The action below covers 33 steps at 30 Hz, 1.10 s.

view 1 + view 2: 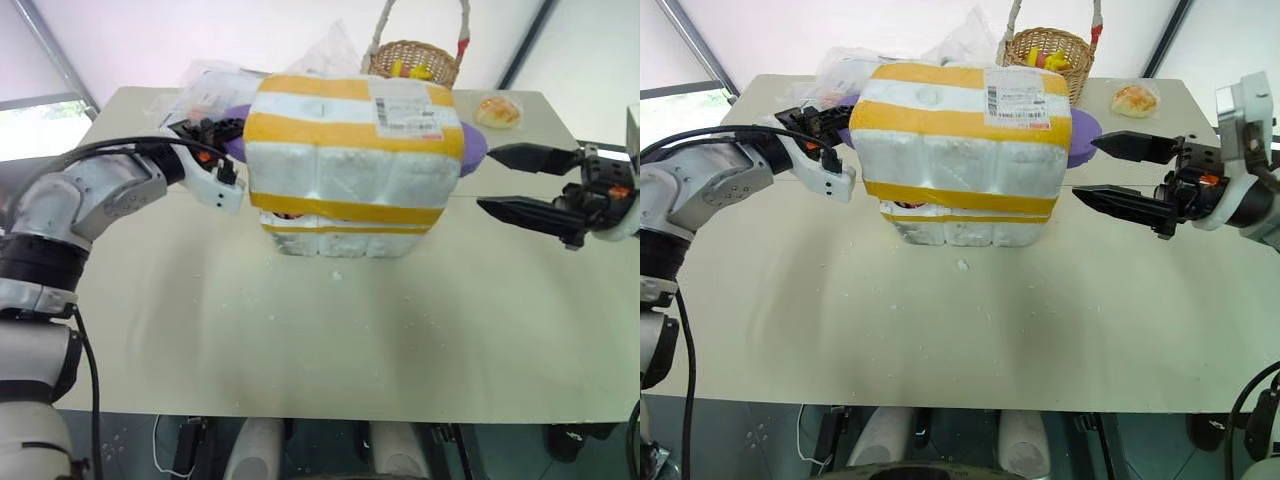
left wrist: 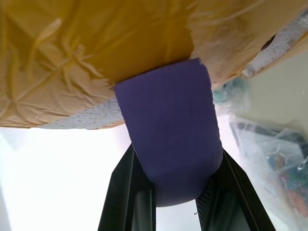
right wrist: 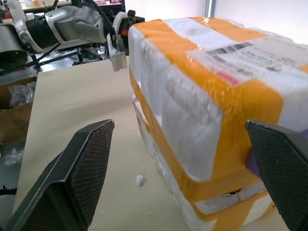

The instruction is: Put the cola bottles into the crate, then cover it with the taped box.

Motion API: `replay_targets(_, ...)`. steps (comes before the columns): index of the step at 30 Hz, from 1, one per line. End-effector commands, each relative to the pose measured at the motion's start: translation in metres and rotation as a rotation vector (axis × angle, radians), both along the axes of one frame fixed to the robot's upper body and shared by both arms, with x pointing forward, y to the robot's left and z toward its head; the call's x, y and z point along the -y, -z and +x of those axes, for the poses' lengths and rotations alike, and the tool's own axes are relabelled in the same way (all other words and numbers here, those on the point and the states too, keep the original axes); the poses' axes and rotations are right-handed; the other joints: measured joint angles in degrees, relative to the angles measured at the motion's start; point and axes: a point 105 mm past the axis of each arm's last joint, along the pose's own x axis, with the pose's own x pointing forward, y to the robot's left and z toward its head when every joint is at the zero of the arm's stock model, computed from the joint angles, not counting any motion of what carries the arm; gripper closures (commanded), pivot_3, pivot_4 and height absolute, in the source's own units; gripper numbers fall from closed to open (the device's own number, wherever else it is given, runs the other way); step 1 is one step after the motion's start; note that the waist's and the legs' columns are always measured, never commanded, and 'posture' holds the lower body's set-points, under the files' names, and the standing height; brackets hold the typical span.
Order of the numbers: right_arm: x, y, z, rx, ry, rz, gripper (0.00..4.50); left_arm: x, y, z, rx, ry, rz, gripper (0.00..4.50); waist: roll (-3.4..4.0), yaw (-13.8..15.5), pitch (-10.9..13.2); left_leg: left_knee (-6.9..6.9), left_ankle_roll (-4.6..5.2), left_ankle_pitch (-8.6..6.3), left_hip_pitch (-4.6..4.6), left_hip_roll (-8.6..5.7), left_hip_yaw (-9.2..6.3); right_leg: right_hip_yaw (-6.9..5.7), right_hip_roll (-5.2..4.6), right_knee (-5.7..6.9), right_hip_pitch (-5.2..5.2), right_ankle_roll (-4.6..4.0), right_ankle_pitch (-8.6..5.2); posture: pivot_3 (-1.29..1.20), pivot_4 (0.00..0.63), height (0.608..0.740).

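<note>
The taped box [image 1: 350,150], white foam banded with yellow tape and bearing a shipping label, sits on top of the low crate [image 1: 340,240] in the middle of the table. The box hides the cola bottles. A purple handle [image 2: 168,139] sticks out of the box's left side, and my left gripper [image 1: 228,137] is shut on it. My right gripper [image 1: 487,180] stands open beside the box's right side, at the other purple handle [image 1: 473,150], with nothing between its fingers [image 3: 82,163].
A wicker basket [image 1: 413,60] stands at the table's back edge behind the box. A bread roll [image 1: 498,110] lies at the back right, and clear plastic bags [image 1: 215,85] at the back left. Foam crumbs [image 1: 335,275] dot the table in front of the crate.
</note>
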Motion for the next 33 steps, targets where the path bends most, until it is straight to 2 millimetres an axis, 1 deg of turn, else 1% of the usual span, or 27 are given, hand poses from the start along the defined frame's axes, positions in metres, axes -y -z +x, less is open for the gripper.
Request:
replay_targets(1,-0.003,-0.01,-0.004,0.051,-0.015,0.006,0.0,0.001,-0.002,-0.007,0.051,-0.004,0.049,4.04,0.0,0.06,0.0,0.0,0.0,0.0,0.0,0.0,0.0,0.0,0.0,0.0,0.0,0.0,0.0,0.0,0.15,0.737)
replay_targets(3,-0.003,-0.01,-0.003,0.052,-0.015,0.009,0.0,-0.006,0.004,-0.005,0.043,-0.053,0.067,4.04,0.0,0.09,0.0,0.01,0.0,0.0,-0.01,0.0,0.0,0.0,0.0,0.0,0.01,0.0,0.0,0.0,0.15,0.737)
replay_targets(9,-0.004,-0.01,-0.001,0.059,-0.014,0.022,0.0,-0.006,0.027,-0.009,-0.029,-0.079,0.061,4.04,0.01,-0.13,-0.01,-0.01,0.0,0.0,0.02,0.01,0.0,0.0,0.01,0.01,0.0,0.0,0.0,0.0,0.15,0.737)
replay_targets(13,-0.005,-0.009,0.0,0.058,-0.016,0.022,0.0,-0.006,0.031,-0.008,-0.053,-0.069,0.033,4.04,0.01,-0.11,-0.01,0.01,0.0,0.0,0.03,0.01,0.0,0.0,0.01,0.01,0.02,0.0,0.0,0.0,0.15,0.737)
replay_targets(15,-0.004,-0.008,-0.001,0.057,-0.016,0.02,0.0,-0.008,0.031,-0.007,-0.062,-0.067,0.009,3.0,0.01,-0.13,-0.01,0.0,0.0,0.0,0.03,0.01,0.0,0.0,0.01,0.01,0.01,0.0,0.0,0.0,0.15,0.737)
replay_targets(16,-0.004,-0.008,-0.001,0.056,-0.016,0.018,0.0,-0.009,0.03,-0.007,-0.063,-0.068,-0.005,2.66,0.01,-0.13,-0.01,0.0,0.0,0.0,0.03,0.01,0.0,0.0,0.01,0.01,0.01,0.0,0.0,0.0,0.15,0.737)
replay_targets(18,-0.004,-0.007,-0.001,0.053,-0.015,0.015,0.0,-0.014,0.028,-0.007,-0.064,-0.07,-0.01,1.67,0.01,-0.1,-0.01,0.0,0.0,0.0,0.03,0.01,0.0,0.0,0.01,0.01,0.01,0.0,0.0,0.0,0.15,0.737)
replay_targets(21,-0.003,-0.005,-0.001,0.049,-0.012,0.012,0.0,-0.018,0.024,-0.012,-0.066,-0.058,-0.012,0.07,0.01,-0.05,0.0,0.01,0.0,0.0,0.01,0.01,0.0,0.0,0.01,0.01,0.0,0.0,0.0,0.0,0.15,0.737)
replay_targets(24,-0.003,-0.004,0.0,0.047,-0.01,0.011,0.0,-0.021,0.021,-0.024,-0.066,-0.015,-0.013,0.07,0.01,-0.08,0.0,0.0,0.0,0.0,0.02,0.01,0.0,0.0,0.0,0.01,0.0,0.0,0.0,0.0,0.15,0.737)
replay_targets(29,-0.001,-0.004,0.0,0.042,-0.009,0.009,0.0,-0.029,0.02,-0.053,-0.122,0.073,-0.031,0.07,0.01,-0.1,0.0,-0.01,0.0,0.0,0.02,0.02,0.0,0.02,0.0,0.01,-0.03,0.0,0.0,0.0,0.15,0.737)
replay_targets(31,-0.001,-0.003,0.001,0.039,-0.009,0.007,0.0,-0.031,0.022,-0.063,-0.178,0.099,-0.066,0.07,0.02,-0.01,0.0,-0.01,0.0,0.0,0.02,0.03,0.0,0.02,0.0,0.01,-0.02,-0.01,0.0,0.0,0.15,0.737)
replay_targets(33,0.0,-0.003,0.002,0.035,-0.011,0.002,0.0,-0.042,0.02,-0.069,-0.245,0.075,-0.165,0.07,0.02,-0.01,-0.01,0.0,0.0,0.0,0.02,0.03,0.01,0.02,0.0,-0.02,-0.01,-0.01,0.0,0.0,0.15,0.737)
